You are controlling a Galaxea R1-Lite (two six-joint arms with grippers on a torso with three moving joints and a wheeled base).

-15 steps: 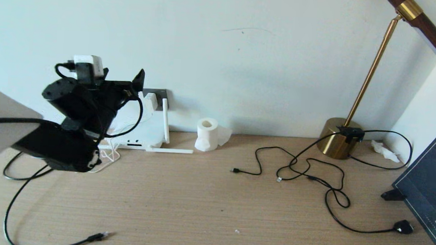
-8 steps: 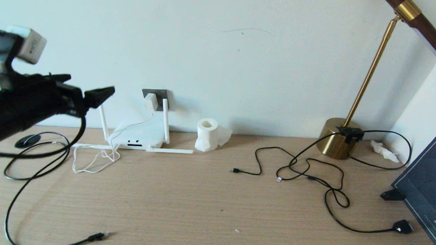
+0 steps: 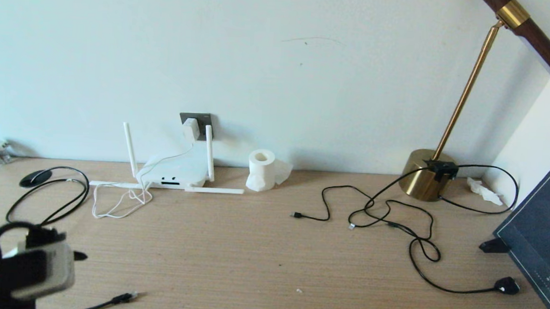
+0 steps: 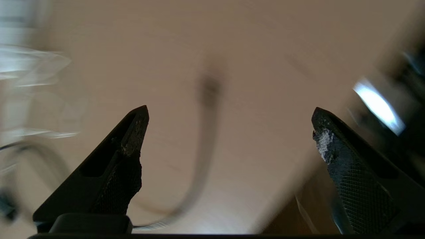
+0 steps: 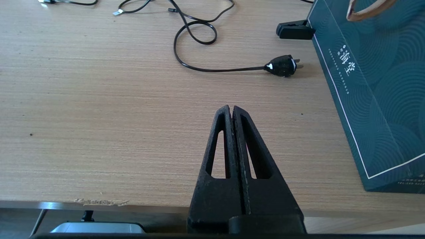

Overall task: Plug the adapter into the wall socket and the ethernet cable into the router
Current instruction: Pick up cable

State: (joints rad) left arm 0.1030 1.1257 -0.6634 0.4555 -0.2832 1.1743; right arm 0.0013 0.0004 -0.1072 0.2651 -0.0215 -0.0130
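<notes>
The white adapter (image 3: 191,128) sits in the dark grey wall socket (image 3: 204,120), and its thin white cord (image 3: 119,202) loops down onto the desk. Below it lies the white router (image 3: 178,170) with its stick antennas. The black ethernet cable ends in a plug (image 3: 123,299) near the desk's front left. My left arm's wrist (image 3: 28,267) hangs low at the front left corner, just left of that plug. The left gripper (image 4: 230,111) is open with nothing held; a blurred dark cable (image 4: 206,139) lies on the desk beyond its jaws. My right gripper (image 5: 231,108) is shut and empty over the desk's front edge.
A tissue roll (image 3: 261,169) stands right of the router. A brass lamp base (image 3: 426,180), tangled black cables (image 3: 393,219) and a black mains plug (image 5: 282,65) occupy the right side. A dark teal bag (image 5: 368,83) stands at the right edge. A black disc (image 3: 35,177) lies far left.
My left arm has swung from up by the wall socket down to the desk's front left corner. The adapter stays in the socket. The right arm has not moved.
</notes>
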